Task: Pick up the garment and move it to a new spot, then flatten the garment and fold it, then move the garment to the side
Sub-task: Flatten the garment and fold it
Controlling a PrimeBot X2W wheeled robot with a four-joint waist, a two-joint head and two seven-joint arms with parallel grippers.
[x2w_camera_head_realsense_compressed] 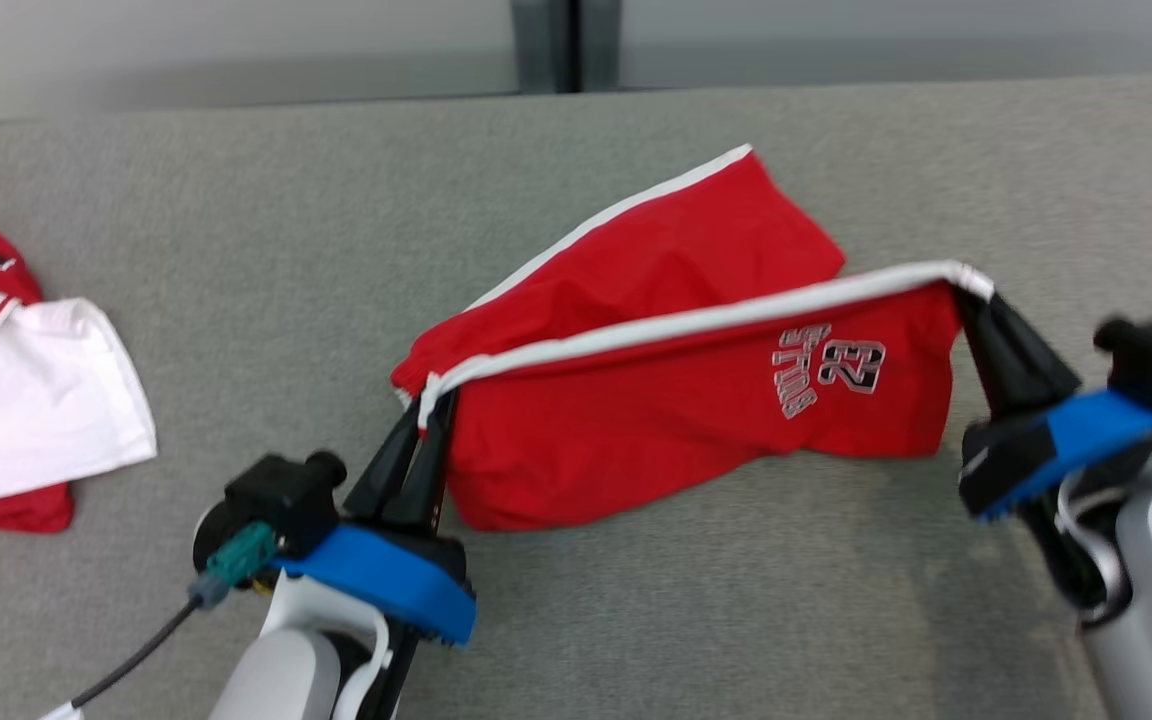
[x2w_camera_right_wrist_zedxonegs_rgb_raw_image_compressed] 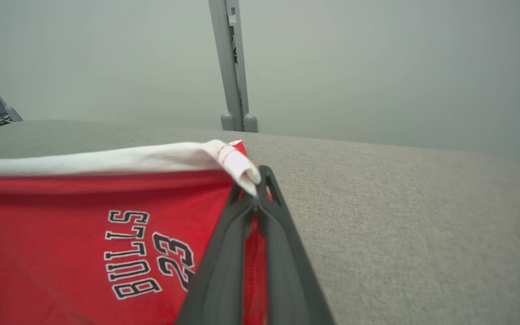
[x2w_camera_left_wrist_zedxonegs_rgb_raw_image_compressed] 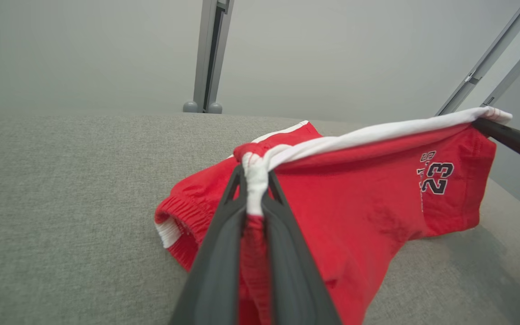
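We noted basketball shorts (x2w_camera_head_realsense_compressed: 656, 400): thin red cloth, matt, creased; white trim (x2w_camera_head_realsense_compressed: 696, 322) woven, gathered edge (x2w_camera_left_wrist_zedxonegs_rgb_raw_image_compressed: 176, 216) ribbed elastic. Table cover (x2w_camera_head_realsense_compressed: 236, 250) looked grey, coarse, felt-like. Left gripper (x2w_camera_head_realsense_compressed: 429, 408), right gripper (x2w_camera_head_realsense_compressed: 968, 292): fingers (x2w_camera_left_wrist_zedxonegs_rgb_raw_image_compressed: 217, 266) dark matt plastic, we judged. Blue wrist collars (x2w_camera_head_realsense_compressed: 386, 580) smooth plastic; forearm shell (x2w_camera_head_realsense_compressed: 276, 680) pale, slightly glossy.

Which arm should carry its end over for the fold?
Probably right. The right hand pinches a hem corner of the red shorts, lifted off the table; the left hand grips bunched trim by the waistband, lower, so it suits anchoring.
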